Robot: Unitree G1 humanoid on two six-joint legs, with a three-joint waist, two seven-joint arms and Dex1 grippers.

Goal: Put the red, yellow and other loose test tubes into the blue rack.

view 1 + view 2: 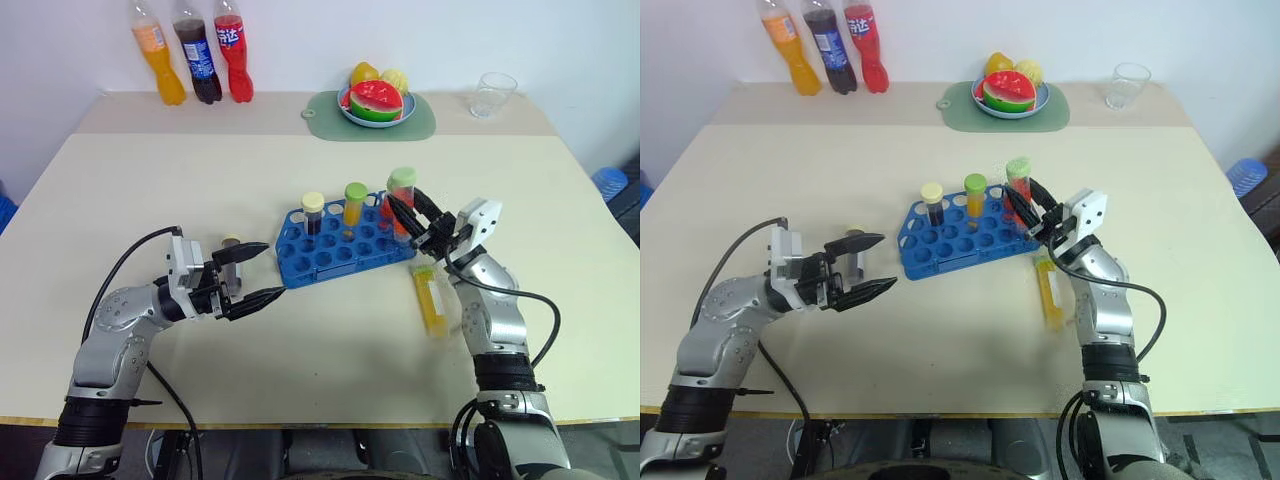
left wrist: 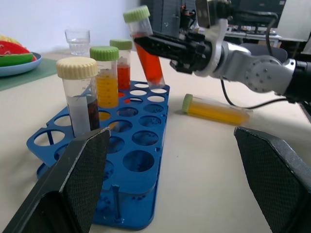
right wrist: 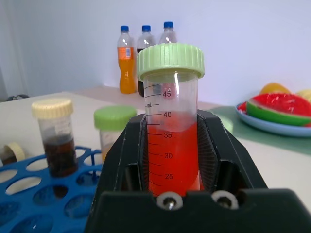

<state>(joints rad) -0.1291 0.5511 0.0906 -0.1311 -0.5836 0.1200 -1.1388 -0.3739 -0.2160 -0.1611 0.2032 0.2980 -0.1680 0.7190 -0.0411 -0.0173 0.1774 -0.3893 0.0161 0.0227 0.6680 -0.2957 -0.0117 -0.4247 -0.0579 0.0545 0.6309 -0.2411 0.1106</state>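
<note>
The blue rack [image 1: 340,250] lies mid-table and holds a dark brown tube with a pale yellow cap [image 1: 313,212], a yellow tube with a green cap [image 1: 354,204] and a red one [image 2: 122,65]. My right gripper [image 1: 404,207] is shut on a red test tube with a green cap [image 1: 402,182], held tilted just above the rack's right end. A yellow test tube [image 1: 430,300] lies on the table right of the rack. My left gripper [image 1: 273,270] stands open and level just left of the rack. A small pale-capped tube [image 1: 232,255] sits behind its fingers.
Three soda bottles [image 1: 190,55] stand at the back left. A blue plate of fruit [image 1: 375,105] on a green mat and a clear glass [image 1: 493,93] are at the back. Bare tabletop lies in front of the rack.
</note>
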